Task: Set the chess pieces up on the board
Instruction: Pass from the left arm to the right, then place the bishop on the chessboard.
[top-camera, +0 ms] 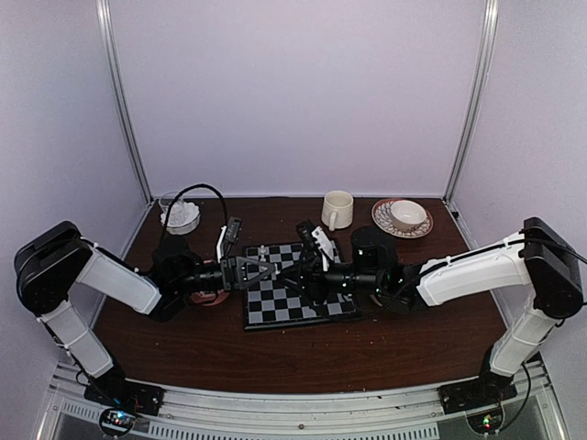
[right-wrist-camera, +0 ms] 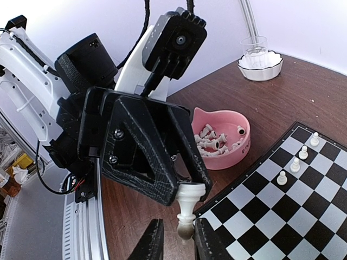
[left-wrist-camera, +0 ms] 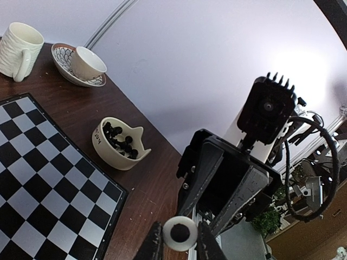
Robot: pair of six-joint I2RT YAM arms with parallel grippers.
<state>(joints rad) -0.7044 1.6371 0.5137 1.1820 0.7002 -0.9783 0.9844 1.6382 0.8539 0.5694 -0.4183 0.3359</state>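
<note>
Four white pieces [right-wrist-camera: 295,164] stand on the board [right-wrist-camera: 303,216], the rest in bowls [right-wrist-camera: 227,161] beside it. Left hand [left-wrist-camera: 180,241] clamps a fifth piece [right-wrist-camera: 187,208] above the board. I can't tell whether the right hand [right-wrist-camera: 181,241] is gripping.

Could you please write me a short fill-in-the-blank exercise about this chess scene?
The bowl holding spare white chessmen is ___.
The chess piece in the left gripper is ___.
On the board stand ___ white pieces.
The cup sits on a ___.
Missing: pink; white; four; saucer.

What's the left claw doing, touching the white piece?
Touching. The left wrist view shows the left gripper pinching the white piece by its round base.
</note>
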